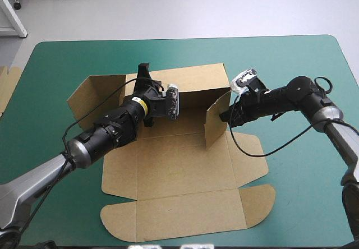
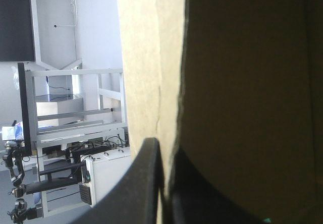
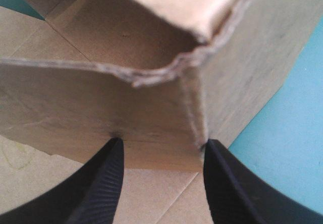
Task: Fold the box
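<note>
Box [image 1: 179, 170], half-raised: left gripper [image 2: 164, 151] clamped on back wall [image 1: 196, 81], right gripper [image 3: 161, 151] spread at side flap [image 1: 216, 127]; risk: unheld flap springing flat.

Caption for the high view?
Left claw grips the rear wall of the brown box; right claw meets its upright side flap.

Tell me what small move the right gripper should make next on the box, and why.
Probably close the right gripper on the raised side flap of the box: its fingers stand open, tips against that flap, gripping nothing, while the left gripper is shut on another wall.
</note>
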Robot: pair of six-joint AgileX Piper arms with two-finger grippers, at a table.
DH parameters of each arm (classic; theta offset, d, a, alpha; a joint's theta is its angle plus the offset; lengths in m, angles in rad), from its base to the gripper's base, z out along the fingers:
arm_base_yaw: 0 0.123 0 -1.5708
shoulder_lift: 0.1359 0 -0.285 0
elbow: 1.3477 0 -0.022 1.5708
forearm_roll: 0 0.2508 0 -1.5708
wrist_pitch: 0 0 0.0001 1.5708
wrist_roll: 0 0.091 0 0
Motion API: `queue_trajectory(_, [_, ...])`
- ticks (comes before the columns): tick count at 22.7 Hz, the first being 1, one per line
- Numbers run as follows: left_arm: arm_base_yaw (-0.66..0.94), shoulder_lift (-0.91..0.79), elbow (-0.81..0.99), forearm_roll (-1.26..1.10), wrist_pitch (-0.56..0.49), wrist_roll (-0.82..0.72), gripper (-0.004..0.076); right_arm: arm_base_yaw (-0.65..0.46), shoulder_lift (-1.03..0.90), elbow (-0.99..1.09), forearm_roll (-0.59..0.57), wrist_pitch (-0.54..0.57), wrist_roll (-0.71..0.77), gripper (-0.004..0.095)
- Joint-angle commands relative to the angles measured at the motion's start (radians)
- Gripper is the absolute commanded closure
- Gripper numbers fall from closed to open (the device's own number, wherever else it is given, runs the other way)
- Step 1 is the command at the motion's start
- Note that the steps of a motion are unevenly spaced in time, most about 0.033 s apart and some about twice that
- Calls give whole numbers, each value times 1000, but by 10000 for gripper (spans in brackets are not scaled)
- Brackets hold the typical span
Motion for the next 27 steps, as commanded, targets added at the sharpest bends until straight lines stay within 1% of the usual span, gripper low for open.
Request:
queue_trajectory(1, [1, -12, -8, -39, 17, -20, 734, 15, -46, -24, 33, 43, 21, 447])
queue_trajectory(5, [1, -12, -8, -39, 17, -20, 734, 81, -46, -24, 26, 53, 35, 448])
queue_trajectory(7, [1, -12, -8, -39, 17, -20, 734, 103, -46, -24, 26, 27, 73, 449])
queue_trajectory(8, [1, -12, -8, -39, 17, -20, 734, 114, -46, -24, 33, -7, 113, 449])
queue_trajectory(9, [1, -12, -8, -39, 17, -20, 734, 119, -46, -24, 45, -26, 123, 449])
queue_trajectory(10, [1, -12, -8, -39, 17, -20, 734, 124, -47, -24, 85, -46, 149, 449])
queue_trajectory(11, [1, -12, -8, -39, 20, -20, 734, 124, -51, -24, 86, -53, 173, 449])
queue_trajectory(13, [1, -12, -8, -39, 32, -20, 734, 123, -80, -24, 2, -109, 252, 449])
queue_trajectory(14, [1, -12, -8, -39, 38, -20, 734, 123, -100, -30, -39, -111, 290, 449])
queue_trajectory(15, [1, -12, -8, -39, 42, -20, 734, 123, -126, -35, -74, -93, 328, 449])
queue_trajectory(17, [1, -12, -8, -39, 42, -20, 734, 123, -168, -33, -104, -53, 358, 449])
queue_trajectory(22, [1, -12, -8, -39, 42, -20, 734, 123, -186, -33, -74, -53, 365, 450])
queue_trajectory(27, [1, -12, -8, -39, 42, -20, 734, 123, -186, -33, -62, -130, 360, 450])
